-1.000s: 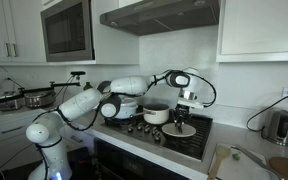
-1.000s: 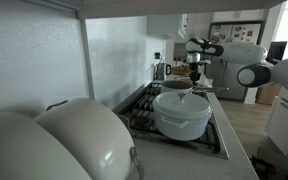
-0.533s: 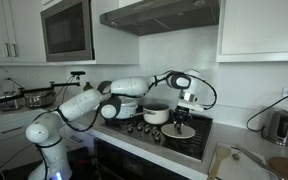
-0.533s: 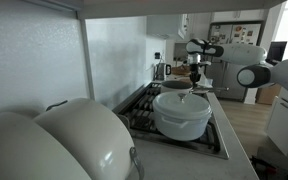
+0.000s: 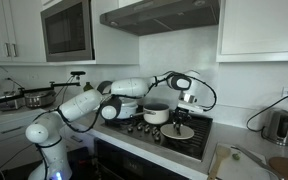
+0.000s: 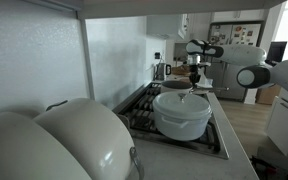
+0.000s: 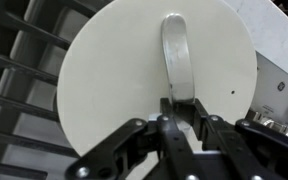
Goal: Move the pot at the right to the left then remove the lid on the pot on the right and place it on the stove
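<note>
Over the stove point(image 5: 197, 138), gripper point(image 7: 180, 106) clamps lid point(image 7: 109, 100) by handle point(image 7: 176, 50) (pot point(image 5: 156, 115) nr it)

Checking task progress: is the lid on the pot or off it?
Off: the lid is over the stove grates, beside the open pot, fingers on its handle.

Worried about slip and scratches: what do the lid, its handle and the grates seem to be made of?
Lid: cream-white, smooth, even matte finish; enamelled metal or ceramic, cannot tell which. Handle: shiny silver strap with a soft highlight, likely bare metal. Grates: dark, dull bars, probably cast iron.
</note>
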You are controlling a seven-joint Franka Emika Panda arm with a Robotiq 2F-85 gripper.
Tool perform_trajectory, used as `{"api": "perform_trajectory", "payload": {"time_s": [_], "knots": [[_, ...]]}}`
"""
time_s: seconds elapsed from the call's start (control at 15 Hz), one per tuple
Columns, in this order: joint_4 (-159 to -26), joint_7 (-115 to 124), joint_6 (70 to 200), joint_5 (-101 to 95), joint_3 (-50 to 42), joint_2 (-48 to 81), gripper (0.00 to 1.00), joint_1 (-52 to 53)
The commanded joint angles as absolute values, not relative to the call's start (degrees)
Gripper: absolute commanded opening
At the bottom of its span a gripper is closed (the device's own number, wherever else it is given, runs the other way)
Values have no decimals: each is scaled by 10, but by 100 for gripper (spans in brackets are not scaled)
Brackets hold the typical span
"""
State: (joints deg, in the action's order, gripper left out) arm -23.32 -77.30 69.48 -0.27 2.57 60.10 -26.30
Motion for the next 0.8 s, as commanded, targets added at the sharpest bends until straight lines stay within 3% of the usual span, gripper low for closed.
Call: {"api": "perform_trajectory", "payload": {"time_s": [0.0, 0.27, 0.33, 0.4, 0.73], "knots": [[-258, -775, 700, 6, 33, 575, 6, -268], [-259, -774, 698, 6, 33, 577, 6, -268], [-182, -775, 664, 14, 22, 619, 6, -263], [-259, -774, 697, 6, 33, 577, 6, -268], [-259, -772, 696, 6, 32, 580, 6, -268]]}}
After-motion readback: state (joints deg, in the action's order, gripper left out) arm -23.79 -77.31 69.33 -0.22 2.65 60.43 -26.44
